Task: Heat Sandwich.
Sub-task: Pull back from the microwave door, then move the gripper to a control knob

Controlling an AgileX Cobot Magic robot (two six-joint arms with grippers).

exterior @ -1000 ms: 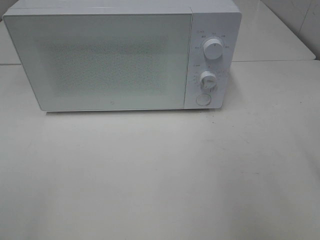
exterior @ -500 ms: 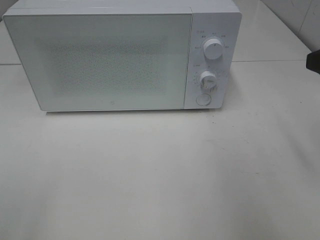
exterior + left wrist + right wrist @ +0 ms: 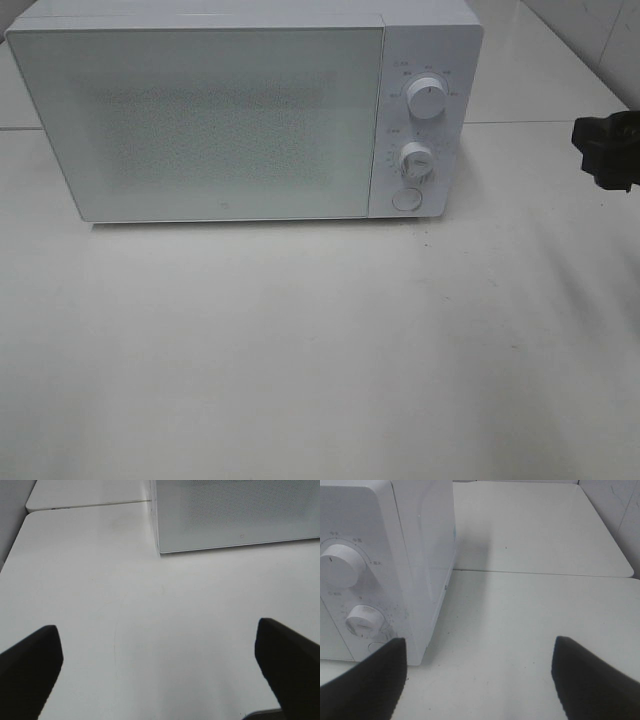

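Right tool (image 3: 594, 150) newly near microwave (image 3: 200, 120)

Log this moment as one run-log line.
microwave: closed | sandwich: not in view | left gripper: open, empty | right gripper: open, empty, right of microwave

The boxy white metal microwave oven (image 3: 230, 120) has a pale, faintly green-grey glass door (image 3: 200, 120) speckled with a fine dotted mesh. Right of the door, its white round upper knob (image 3: 427, 101) and lower knob (image 3: 416, 160) are ringed with small grey marks. The smooth table top (image 3: 320, 350) around the oven is plain off-white. The right gripper (image 3: 592, 150), off to the oven's right, is black.
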